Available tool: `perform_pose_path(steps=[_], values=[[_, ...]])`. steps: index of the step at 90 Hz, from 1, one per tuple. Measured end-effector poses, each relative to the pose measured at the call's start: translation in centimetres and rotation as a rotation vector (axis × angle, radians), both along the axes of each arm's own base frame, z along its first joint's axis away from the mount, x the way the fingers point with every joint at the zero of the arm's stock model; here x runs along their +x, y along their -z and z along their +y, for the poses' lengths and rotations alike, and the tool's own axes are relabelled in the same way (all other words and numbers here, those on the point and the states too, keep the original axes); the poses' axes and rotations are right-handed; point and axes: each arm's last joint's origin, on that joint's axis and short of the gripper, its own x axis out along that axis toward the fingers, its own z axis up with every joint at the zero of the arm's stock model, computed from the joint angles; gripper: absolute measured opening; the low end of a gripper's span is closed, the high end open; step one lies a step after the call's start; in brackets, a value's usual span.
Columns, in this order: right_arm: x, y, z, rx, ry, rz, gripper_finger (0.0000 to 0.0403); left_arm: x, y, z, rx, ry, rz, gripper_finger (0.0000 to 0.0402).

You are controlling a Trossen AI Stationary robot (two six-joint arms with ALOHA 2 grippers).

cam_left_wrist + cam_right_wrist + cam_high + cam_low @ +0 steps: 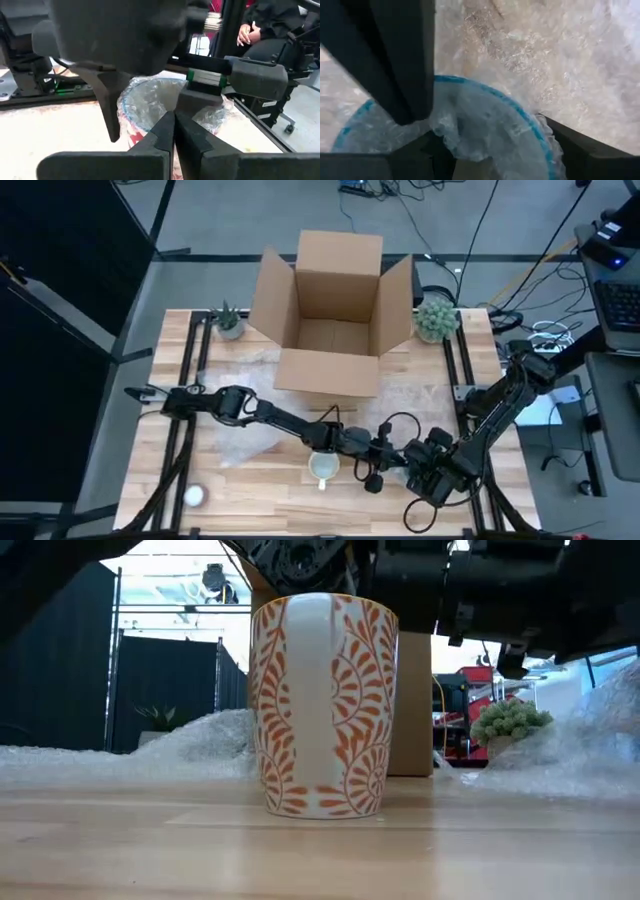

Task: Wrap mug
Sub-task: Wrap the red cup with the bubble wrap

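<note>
An orange-patterned mug (325, 705) stands upright near the counter's (260, 490) front edge. Over another mug to its right, the left gripper's (174, 131) fingers are pressed together; the right gripper's (385, 465) finger spread cannot be told. Bubble wrap (240, 435) lies behind, then a cardboard box (335, 315).

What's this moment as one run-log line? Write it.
mug upright | bubble wrap inside second mug | left gripper shut by second mug | right gripper open over second mug
</note>
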Motion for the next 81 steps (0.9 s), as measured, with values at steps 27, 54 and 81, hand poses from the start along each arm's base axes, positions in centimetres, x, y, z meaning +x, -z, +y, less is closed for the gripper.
perform_pose_path(steps=[27, 54, 81], values=[[0.3, -5.4, 0.8, 0.005, -0.068, 0.088, 0.0219, 0.0, 0.0, 0.1, 0.0, -0.001, 0.005, 0.0], [-0.2, -9.7, 0.2, -0.087, -0.037, 0.093, 0.0219, 0.0, 0.1, 0.1, 0.0, -0.001, 0.006, 0.0], [-1.2, -5.6, -0.8, -0.168, 0.057, 0.159, 0.0219, 0.0, 0.1, 0.1, 0.0, -0.001, 0.004, 0.0]])
